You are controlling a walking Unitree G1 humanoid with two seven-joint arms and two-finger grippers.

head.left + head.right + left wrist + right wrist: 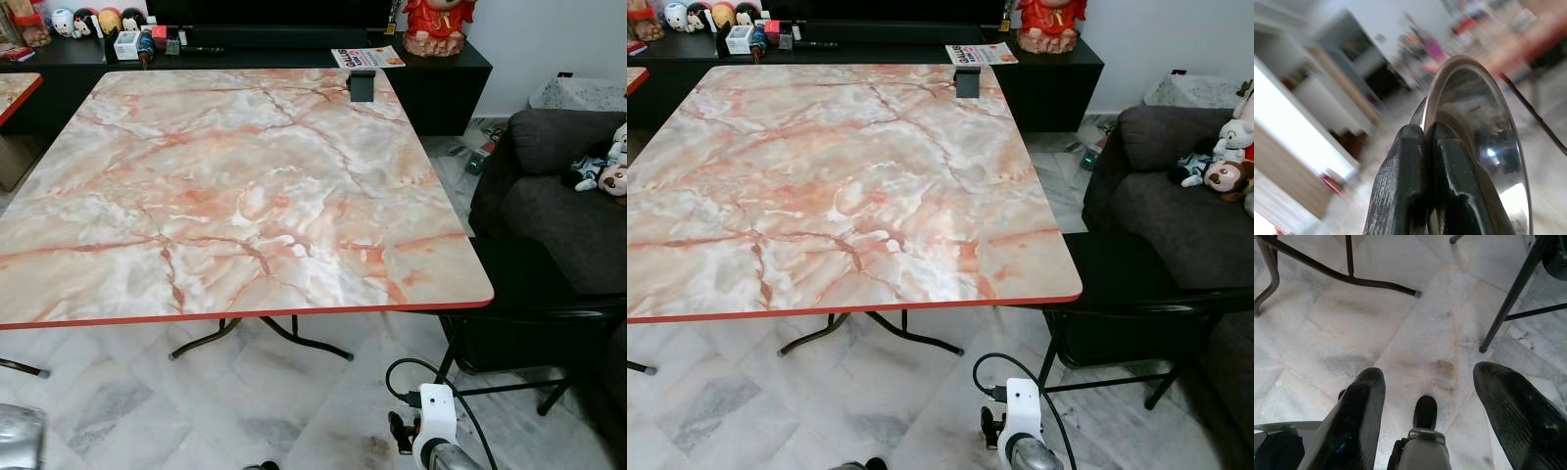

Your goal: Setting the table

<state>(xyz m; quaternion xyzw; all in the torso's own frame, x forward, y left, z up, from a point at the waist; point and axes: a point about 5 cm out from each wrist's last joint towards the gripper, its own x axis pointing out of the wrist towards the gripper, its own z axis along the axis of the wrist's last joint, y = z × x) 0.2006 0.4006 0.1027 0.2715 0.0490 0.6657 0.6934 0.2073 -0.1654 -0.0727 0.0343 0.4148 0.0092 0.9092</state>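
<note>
Your left claw (1425,186) is clenched on the rim of a shiny metal bowl (1484,147), low at the table's (235,196) near left, while your right claw (1425,416) hangs wide open over the floor (1415,323).

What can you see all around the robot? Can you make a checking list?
Surface: marble-look table, red edge, bare but for a small dark holder at its far edge.
Job's things: shiny metal bowl, held.
Clutter: toys and boxes on the black cabinet behind.
Grippers: left gripper shut on the bowl's rim; right gripper open, low over the floor.
Cables: black cable looping by the right arm.
Surroundings: black chair, grey sofa with plush toys.
</note>
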